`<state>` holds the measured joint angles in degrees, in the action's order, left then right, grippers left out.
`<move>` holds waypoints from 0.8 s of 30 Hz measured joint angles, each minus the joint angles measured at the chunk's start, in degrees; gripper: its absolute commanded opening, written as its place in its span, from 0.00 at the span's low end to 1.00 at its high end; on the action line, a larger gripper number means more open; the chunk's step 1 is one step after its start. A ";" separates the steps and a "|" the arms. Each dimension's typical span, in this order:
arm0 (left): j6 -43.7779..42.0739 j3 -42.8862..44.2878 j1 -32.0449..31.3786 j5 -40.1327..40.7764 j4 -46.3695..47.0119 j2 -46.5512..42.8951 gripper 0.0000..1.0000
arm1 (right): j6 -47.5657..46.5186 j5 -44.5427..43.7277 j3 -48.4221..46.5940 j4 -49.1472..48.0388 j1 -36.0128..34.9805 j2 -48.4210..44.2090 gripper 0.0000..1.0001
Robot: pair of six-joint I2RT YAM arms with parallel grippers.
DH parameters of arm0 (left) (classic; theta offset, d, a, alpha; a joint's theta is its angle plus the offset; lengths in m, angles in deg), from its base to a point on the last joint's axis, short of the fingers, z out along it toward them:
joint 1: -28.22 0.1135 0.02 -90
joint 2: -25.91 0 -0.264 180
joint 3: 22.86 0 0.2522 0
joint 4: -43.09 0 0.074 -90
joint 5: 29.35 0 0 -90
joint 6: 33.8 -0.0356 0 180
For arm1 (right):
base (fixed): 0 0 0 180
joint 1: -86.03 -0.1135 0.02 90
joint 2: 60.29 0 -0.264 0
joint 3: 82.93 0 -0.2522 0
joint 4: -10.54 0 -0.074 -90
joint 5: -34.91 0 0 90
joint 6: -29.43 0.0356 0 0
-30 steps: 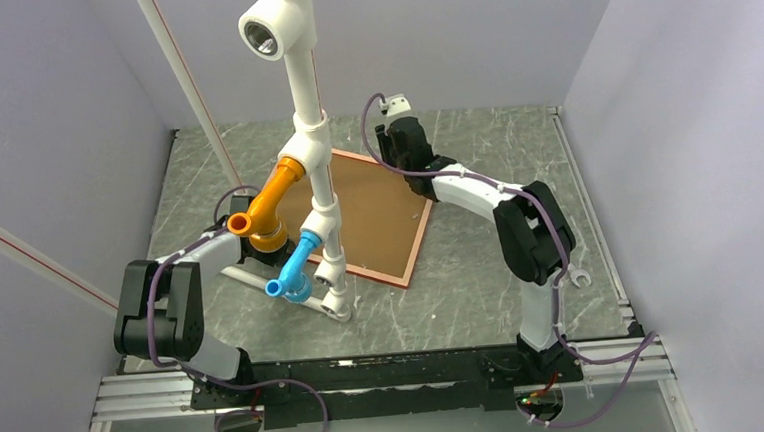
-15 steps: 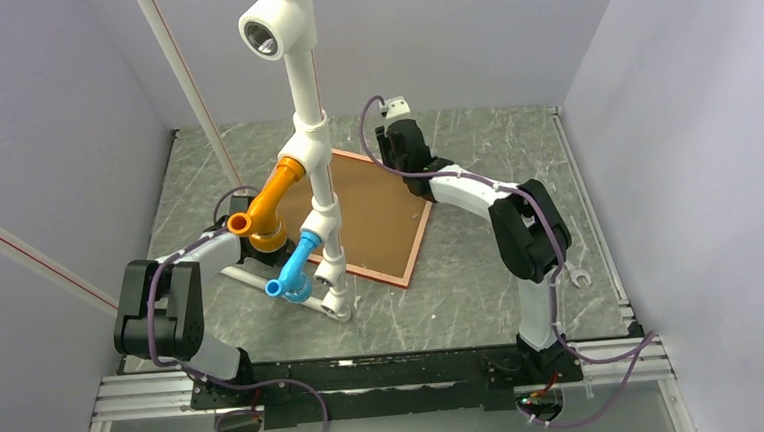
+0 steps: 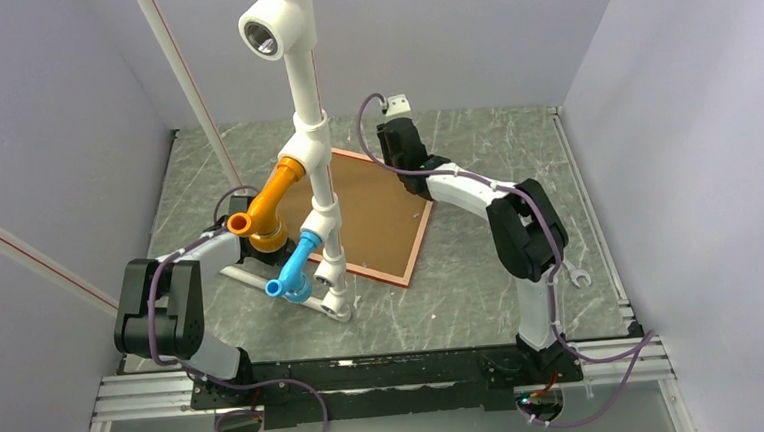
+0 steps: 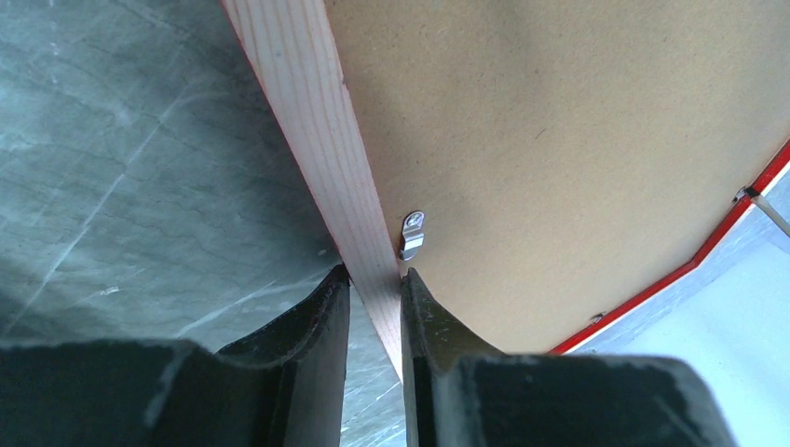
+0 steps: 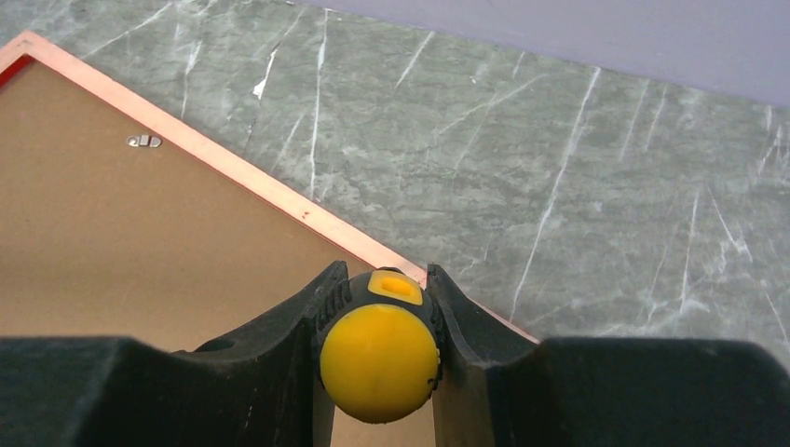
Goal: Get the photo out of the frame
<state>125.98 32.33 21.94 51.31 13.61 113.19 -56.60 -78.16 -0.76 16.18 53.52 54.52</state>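
- Looking down from above, you had the frame [image 3: 373, 217] lying flat on the table [image 3: 482, 270], back side up. Its brown backing board [image 3: 367, 202] covered the photo, which showed in no view and presumably sat beneath that board. A white pipe stand [image 3: 313, 130] rose in front of the frame's left side and hid where the left arm met it.
- From the left wrist, the left gripper [image 4: 374, 279] was clamped across the frame's bare wooden rail, one finger outside it and one inside against the board. A small metal tab [image 4: 411, 235] sat just inside that rail, near the fingers.
- From the right wrist, the right gripper [image 5: 382, 279] was closed on a yellow-and-black tool handle [image 5: 380, 358] above the frame's far rail, with its tip hidden. Another tab [image 5: 143, 142] lay just inside that same rail.
- The frame looked light, thin and stiff, so the rail was a sound place to steady it. The board would likely lift only once the tabs were turned aside. Expect the photo to be thin and easy to crease, so take it by one edge.
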 measured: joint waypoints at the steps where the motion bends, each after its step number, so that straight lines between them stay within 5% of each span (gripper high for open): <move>1: 0.00 0.00 0.02 0.00 0.04 0.00 0.20 | 0.17 -0.31 0.00 0.28 -0.04 -0.04 0.00; 15: 0.11 -0.09 0.61 -1.01 0.26 0.31 0.20 | 1.68 1.57 -4.04 10.78 0.24 -0.46 0.00; 24: -0.15 -0.09 0.85 -1.84 0.48 0.61 0.20 | 6.78 10.60 11.43 9.75 1.29 -16.55 0.00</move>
<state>125.83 32.25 22.79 49.47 14.09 113.80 -49.83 -67.56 10.67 25.93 54.81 37.97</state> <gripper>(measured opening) 0.265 0.361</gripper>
